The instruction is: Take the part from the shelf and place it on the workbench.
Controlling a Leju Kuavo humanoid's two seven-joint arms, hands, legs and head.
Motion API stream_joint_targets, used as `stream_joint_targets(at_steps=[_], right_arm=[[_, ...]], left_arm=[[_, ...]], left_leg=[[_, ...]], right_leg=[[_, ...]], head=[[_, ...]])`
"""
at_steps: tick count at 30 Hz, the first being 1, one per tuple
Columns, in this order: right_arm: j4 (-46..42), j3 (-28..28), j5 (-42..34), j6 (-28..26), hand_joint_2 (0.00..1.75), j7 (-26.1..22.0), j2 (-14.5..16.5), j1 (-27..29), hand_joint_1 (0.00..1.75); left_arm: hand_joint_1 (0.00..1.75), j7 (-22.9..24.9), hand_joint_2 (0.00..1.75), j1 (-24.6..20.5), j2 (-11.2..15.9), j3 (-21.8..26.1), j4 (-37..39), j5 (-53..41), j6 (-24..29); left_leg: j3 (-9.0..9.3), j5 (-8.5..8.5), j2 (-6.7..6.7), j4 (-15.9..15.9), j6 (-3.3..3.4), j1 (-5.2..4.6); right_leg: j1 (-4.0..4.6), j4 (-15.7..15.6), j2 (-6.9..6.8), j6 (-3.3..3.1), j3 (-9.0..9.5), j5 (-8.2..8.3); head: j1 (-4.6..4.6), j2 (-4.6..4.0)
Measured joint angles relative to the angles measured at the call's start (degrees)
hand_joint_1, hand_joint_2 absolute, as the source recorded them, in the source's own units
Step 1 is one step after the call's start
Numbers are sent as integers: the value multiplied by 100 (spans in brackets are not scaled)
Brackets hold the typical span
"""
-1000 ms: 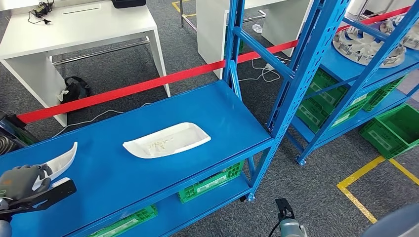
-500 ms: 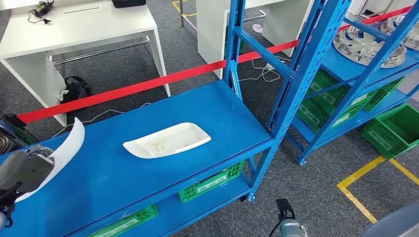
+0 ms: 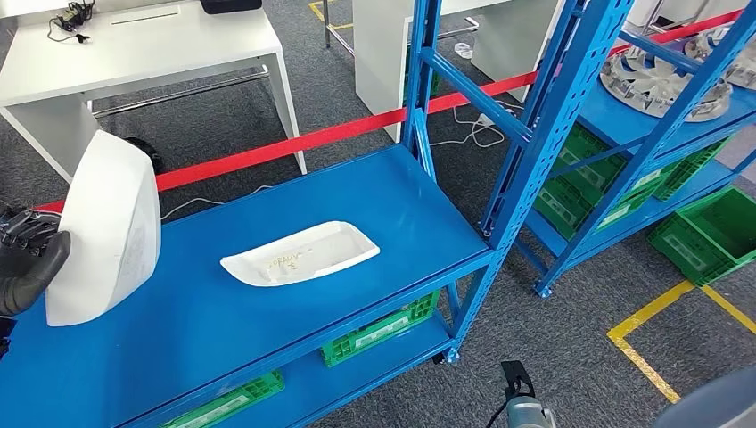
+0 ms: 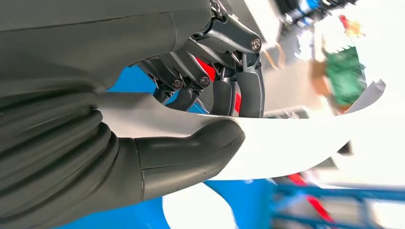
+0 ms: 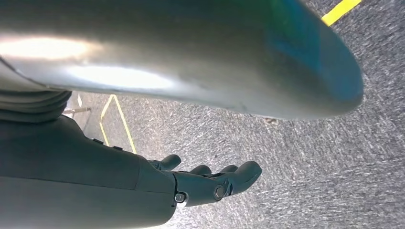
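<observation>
White part (image 3: 107, 227) in left robot hand (image 3: 27, 263), second part (image 3: 301, 253) beside

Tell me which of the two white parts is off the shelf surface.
The white part gripped by the left hand, raised upright; the other white part lies flat on the blue shelf.

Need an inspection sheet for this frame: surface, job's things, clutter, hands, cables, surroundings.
Surface: blue shelf top, bare apart from one part.
Job's things: white part lifted on edge in left hand; second white part lies flat mid-shelf.
Clutter: nothing seen.
Hands: left grips the part; right hand hangs over carpet, holding nothing.
Cables: white cables on floor behind the shelf.
Surroundings: red tape, white desks, green crates, wheel covers.
</observation>
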Motion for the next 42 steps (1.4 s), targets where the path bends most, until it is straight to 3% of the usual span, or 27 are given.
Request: stream_joint_targets(at_steps=[5, 19, 27, 32, 36, 38, 41, 42], right_arm=[[0, -9, 50, 0, 0, 9, 4, -8, 0], [0, -87, 55, 0, 0, 9, 13, -11, 0], [0, -93, 104, 16, 0, 4, 21, -11, 0], [0, -101, 108, -9, 0, 17, 35, -12, 0], [0, -126, 102, -30, 0, 9, 57, -15, 0], [0, -133, 98, -35, 0, -8, 65, -17, 0], [0, -133, 99, -35, 0, -52, 67, -15, 0], [0, -133, 100, -35, 0, -64, 67, -14, 0]], left_arm=[[175, 185, 175, 247, 52, -37, -497, 761, -410], [175, 231, 175, 423, 127, -148, -861, 847, -437], [175, 837, 175, 516, 213, -269, -966, 1575, -731], [175, 890, 175, 548, 301, -377, -1024, 1625, -720], [175, 881, 175, 550, 364, -458, -1057, 1629, -724], [175, 883, 175, 549, 375, -481, -1080, 1641, -731], [175, 891, 175, 608, 380, -491, -1128, 1649, -714], [175, 898, 175, 648, 380, -493, -1153, 1649, -710]], left_leg=[[0, 0, -1, 0, 0, 0], [0, 0, -2, 0, 0, 0], [0, -11, -2, 6, 13, -26], [-1, -36, -2, 23, 53, -61], [19, -25, 6, -2, 138, -75], [44, 35, 24, -71, 199, -43], [17, 61, 40, -82, 236, -37], [-3, 62, 42, -68, 234, -39]], right_leg=[[1, 0, -2, 1, 0, -2], [0, 0, -2, 3, 2, -3], [-13, -4, -3, 10, 4, -2], [-49, -5, -3, 52, 10, -8], [-85, -17, -1, 125, 35, -17], [-77, 181, -2, 143, -35, -183], [-42, 1170, -2, 139, -468, -731], [-37, 1442, -2, 141, -587, -812]], head=[[-1, 0], [0, 0], [0, 0], [-1, 0], [-2, 0], [10, 0], [28, 0], [28, 0]])
